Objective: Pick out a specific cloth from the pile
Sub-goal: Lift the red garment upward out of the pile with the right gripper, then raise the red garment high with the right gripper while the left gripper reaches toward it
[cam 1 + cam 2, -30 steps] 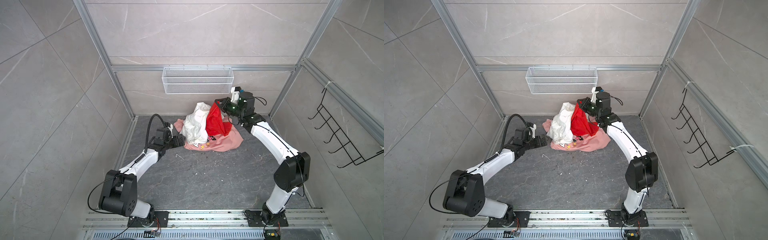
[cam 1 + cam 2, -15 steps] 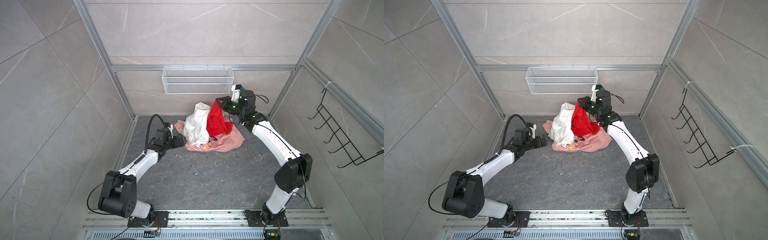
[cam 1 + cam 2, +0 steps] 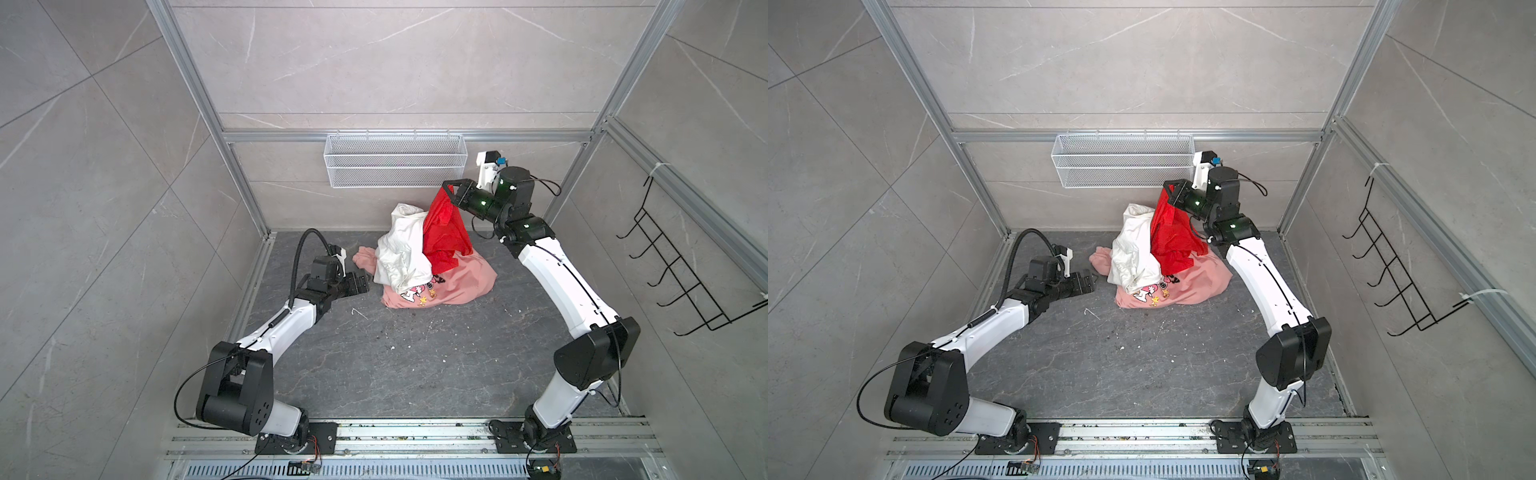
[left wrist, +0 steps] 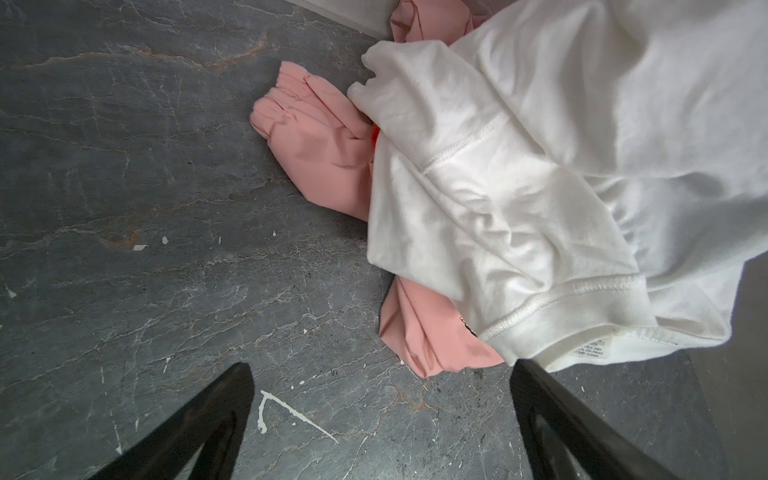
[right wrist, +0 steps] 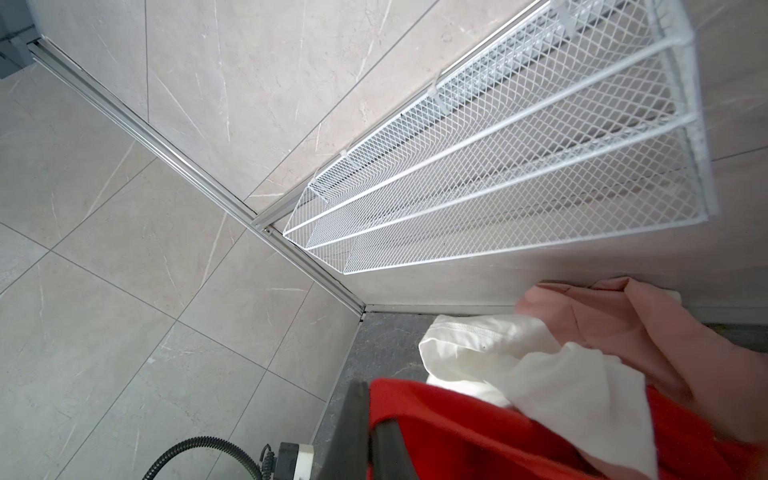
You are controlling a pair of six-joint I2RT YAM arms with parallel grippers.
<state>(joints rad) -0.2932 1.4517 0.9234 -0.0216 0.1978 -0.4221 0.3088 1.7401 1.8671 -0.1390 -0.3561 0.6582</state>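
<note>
The pile sits at the back of the floor: a white garment point(image 3: 402, 249) point(image 3: 1133, 253) point(image 4: 540, 166), the bright red cloth point(image 3: 444, 232) point(image 3: 1173, 235) point(image 5: 498, 436) and a salmon pink hoodie point(image 3: 453, 282) point(image 3: 1187, 284) with a cartoon print. My right gripper point(image 3: 449, 187) point(image 3: 1168, 187) point(image 5: 370, 424) is shut on the red cloth's top edge and holds it stretched up above the heap. My left gripper point(image 3: 362, 282) point(image 3: 1086, 282) point(image 4: 380, 419) rests low on the floor left of the pile, open, with nothing between its fingers.
A white wire basket point(image 3: 395, 160) point(image 3: 1123, 160) point(image 5: 519, 158) hangs on the back wall just above the pile. A black wire hook rack point(image 3: 685, 266) point(image 3: 1399, 266) is on the right wall. The dark stone floor point(image 3: 395, 357) carries small white specks.
My right gripper has risen with the red cloth, drawing it taller above the pile. The left arm has stayed in place.
</note>
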